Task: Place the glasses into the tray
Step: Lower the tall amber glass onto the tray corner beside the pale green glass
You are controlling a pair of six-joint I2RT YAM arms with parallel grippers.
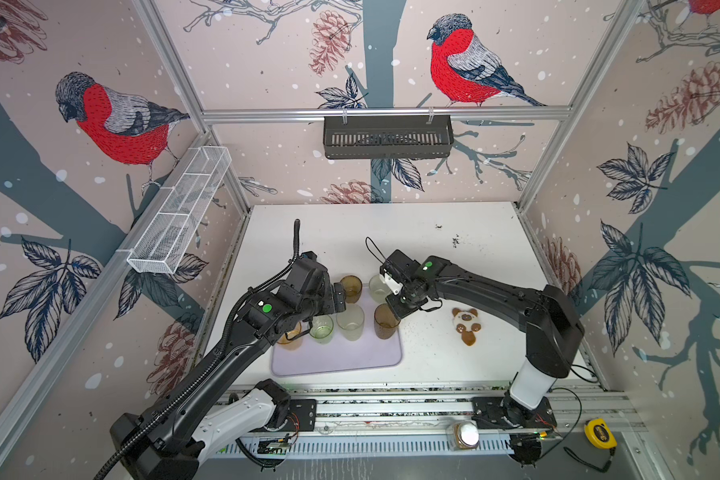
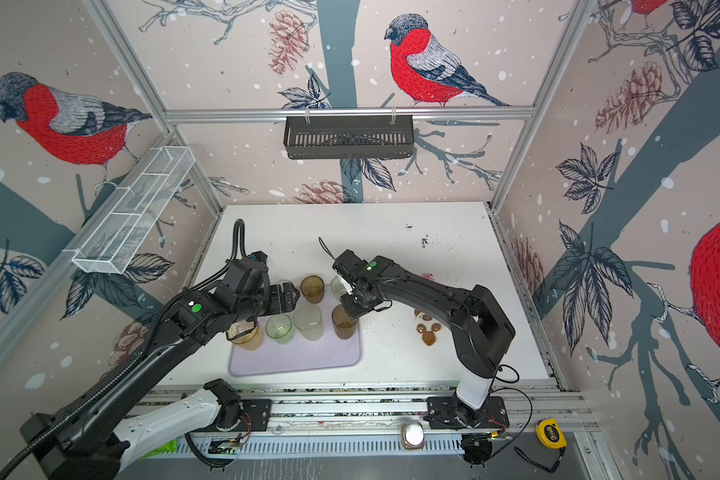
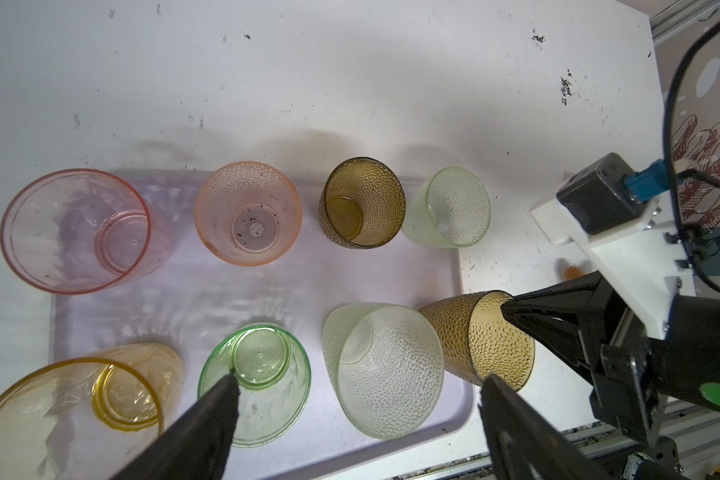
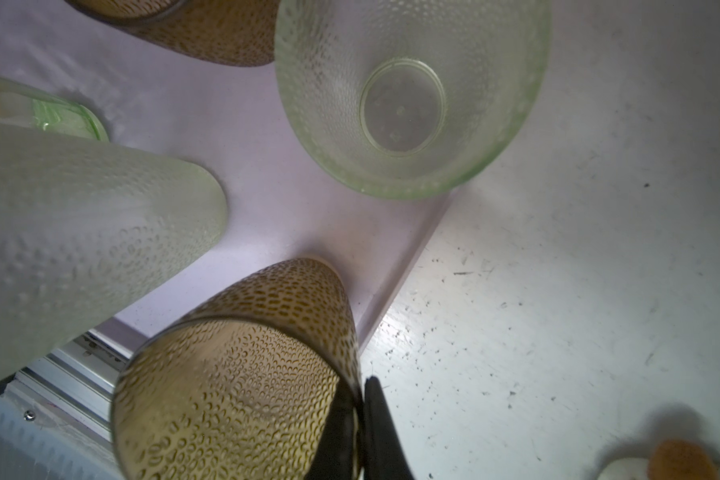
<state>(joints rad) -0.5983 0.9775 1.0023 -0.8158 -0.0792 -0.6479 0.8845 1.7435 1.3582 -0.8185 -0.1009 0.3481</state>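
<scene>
The lavender tray (image 1: 350, 361) lies at the front middle of the table in both top views. In the left wrist view several glasses stand on it in two rows: two pink (image 3: 75, 230), a brown one (image 3: 362, 203), a light green one (image 3: 447, 208), an amber one (image 3: 80, 407), a green one (image 3: 254, 382) and a taller frosted one (image 3: 385, 370). My right gripper (image 4: 360, 399) is shut on the rim of a second brown glass (image 4: 233, 374), whose base is at the tray's right edge. My left gripper (image 3: 358, 376) hangs open above the front row, holding nothing.
A small bear toy (image 1: 466, 326) lies on the table right of the tray. A white-lidded jar (image 1: 466, 436) and a yellow tape measure (image 1: 599, 434) sit at the front rail. A black basket (image 1: 387, 137) and a white mesh basket (image 1: 179, 208) hang on the walls.
</scene>
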